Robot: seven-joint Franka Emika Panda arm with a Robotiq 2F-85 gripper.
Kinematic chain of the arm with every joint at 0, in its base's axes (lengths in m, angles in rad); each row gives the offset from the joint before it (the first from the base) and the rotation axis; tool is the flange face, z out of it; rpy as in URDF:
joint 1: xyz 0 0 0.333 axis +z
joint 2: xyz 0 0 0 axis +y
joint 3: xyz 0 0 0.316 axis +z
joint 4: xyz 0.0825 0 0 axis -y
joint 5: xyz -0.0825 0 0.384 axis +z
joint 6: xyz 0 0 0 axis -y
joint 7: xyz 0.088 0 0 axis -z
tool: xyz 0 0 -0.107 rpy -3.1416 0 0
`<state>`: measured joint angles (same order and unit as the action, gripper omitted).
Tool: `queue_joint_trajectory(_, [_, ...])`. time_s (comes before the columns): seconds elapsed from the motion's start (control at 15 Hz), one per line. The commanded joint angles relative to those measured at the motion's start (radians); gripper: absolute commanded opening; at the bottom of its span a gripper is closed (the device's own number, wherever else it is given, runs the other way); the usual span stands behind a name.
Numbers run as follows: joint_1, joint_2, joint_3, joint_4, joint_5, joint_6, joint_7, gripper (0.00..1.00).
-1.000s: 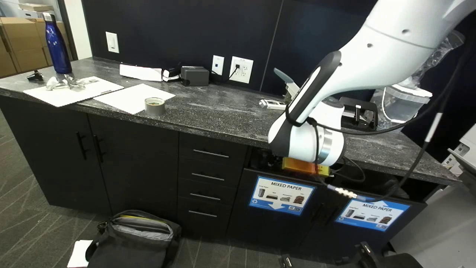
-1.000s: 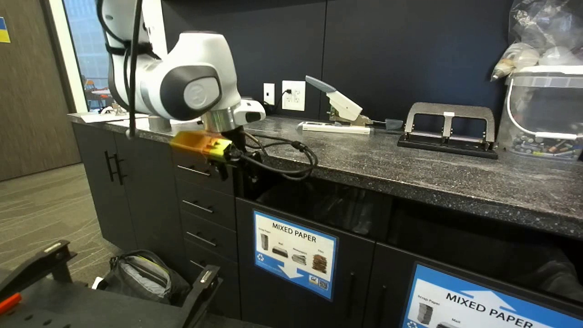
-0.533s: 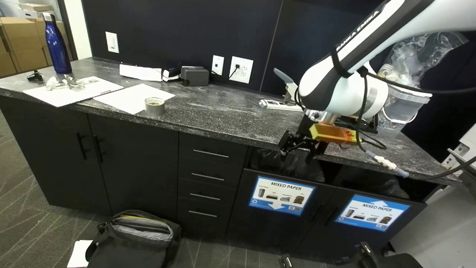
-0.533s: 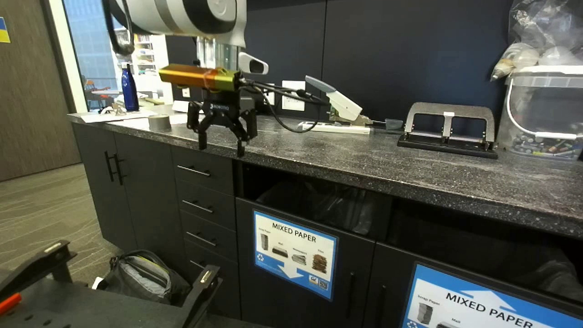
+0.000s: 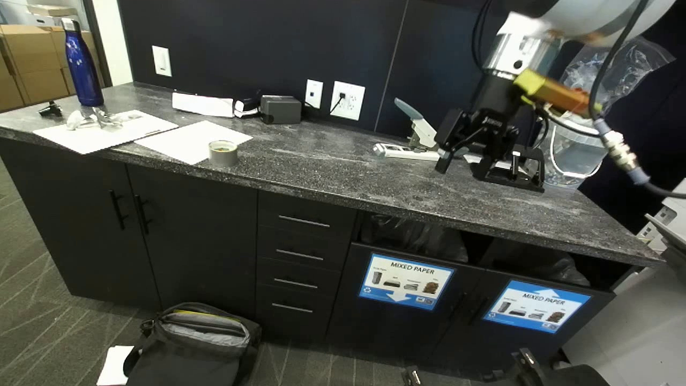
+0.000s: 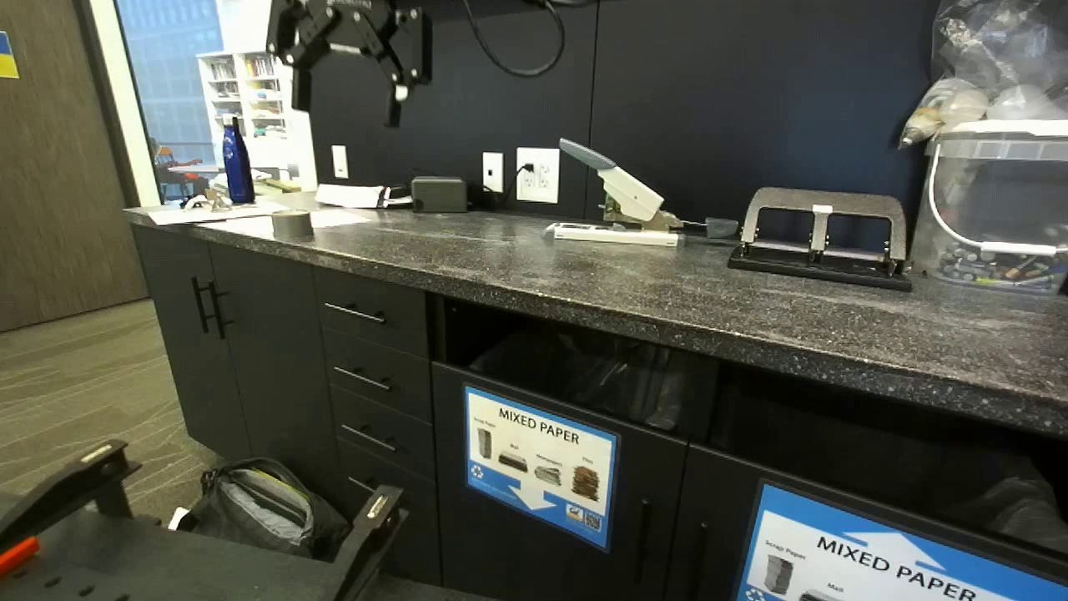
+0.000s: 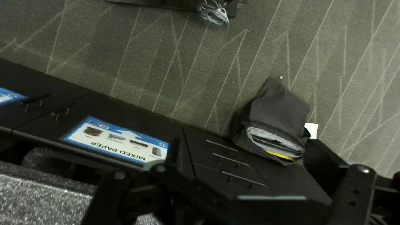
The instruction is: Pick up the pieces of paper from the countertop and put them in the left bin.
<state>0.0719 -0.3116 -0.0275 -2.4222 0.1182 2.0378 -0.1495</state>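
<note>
- White paper scraps lie crumpled on a flat sheet at the end of the countertop, near the blue bottle.
- My gripper hangs well apart from them, jaws standing wide with nothing between.
- I expect them to be very light, soft and springy, quick to slide or tear.
- I'd pinch one gently by a raised crease, just above the sheet so that it doesn't come along.

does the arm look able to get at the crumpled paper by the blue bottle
Probably yes, reach permitting: nothing lies over the crumpled paper, and the end effector hangs open and empty. It would first have to travel along the countertop, though, and the blue bottle close by calls for care.
</note>
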Motion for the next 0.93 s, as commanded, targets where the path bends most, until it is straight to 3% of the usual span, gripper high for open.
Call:
queue_joint_trajectory(0.0, [-0.004,-0.189,0.003,0.047,-0.020,-0.217,-0.046,1.00])
queue_joint_trajectory(0.27, [-0.007,-0.264,-0.021,0.079,-0.016,-0.331,-0.089,1.00])
queue_joint_trajectory(0.87, [-0.014,-0.267,-0.054,0.066,0.002,-0.328,-0.114,1.00])
